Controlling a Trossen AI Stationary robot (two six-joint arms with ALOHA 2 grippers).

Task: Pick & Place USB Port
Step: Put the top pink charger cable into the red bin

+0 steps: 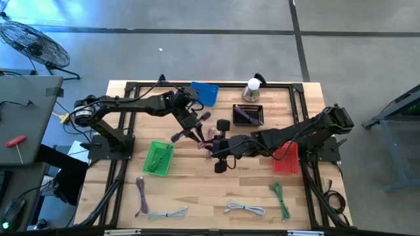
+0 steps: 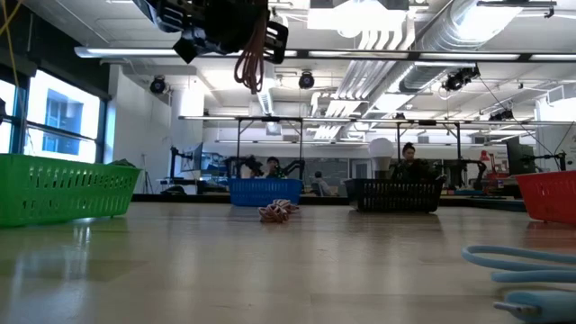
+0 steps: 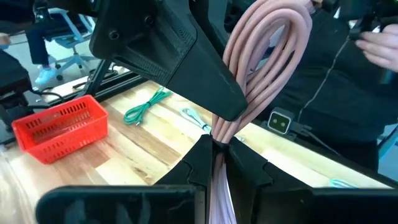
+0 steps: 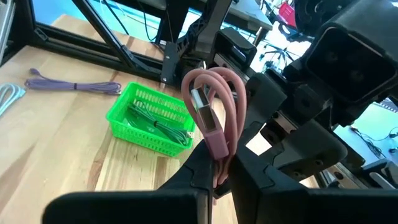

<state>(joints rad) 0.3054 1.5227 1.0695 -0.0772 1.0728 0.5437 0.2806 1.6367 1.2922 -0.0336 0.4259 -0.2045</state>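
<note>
Table (image 1: 216,196) from high view: wood slats, baskets, loose cables. Low view: big hall w/ ceiling ducts, people seated behind. Wrist views: left gripper (image 3: 214,158) & right gripper (image 4: 214,168) both clamp pink USB cable (image 4: 211,118) mid-air, above table centre.

Grey concrete floor (image 1: 197,39) surrounds the wooden counter (image 1: 197,196). A fan (image 1: 36,46) stands nearby. Ceiling ducts (image 2: 450,36) run overhead; windows (image 2: 63,121) let in daylight.

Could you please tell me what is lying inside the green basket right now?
A bundled green cable lies inside the green basket, clearest in the right wrist view. The basket's near wall hides part of the floor, so anything smaller there cannot be seen.
</note>
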